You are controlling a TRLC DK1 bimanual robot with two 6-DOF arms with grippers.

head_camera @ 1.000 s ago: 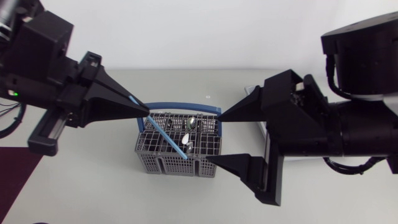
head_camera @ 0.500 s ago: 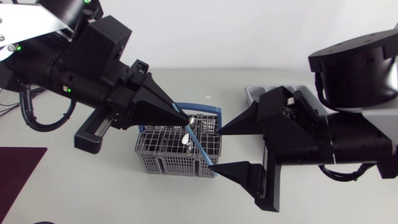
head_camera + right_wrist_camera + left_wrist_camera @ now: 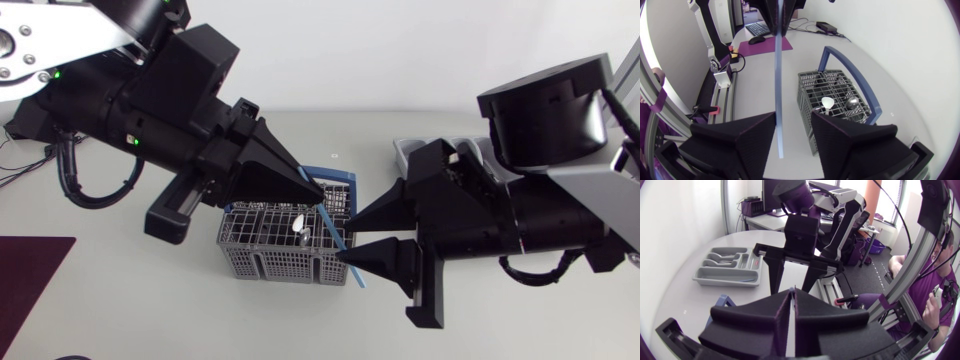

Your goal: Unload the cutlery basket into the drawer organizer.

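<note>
While clenched on blue utensil (image 3: 778,100), left claw (image 3: 320,196) over basket (image 3: 250,258), released right claw (image 3: 346,238) astride.

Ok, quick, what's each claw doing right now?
Left claw: closed on the blue utensil.
Right claw: open; the utensil passes between its fingers, not gripped.
</note>
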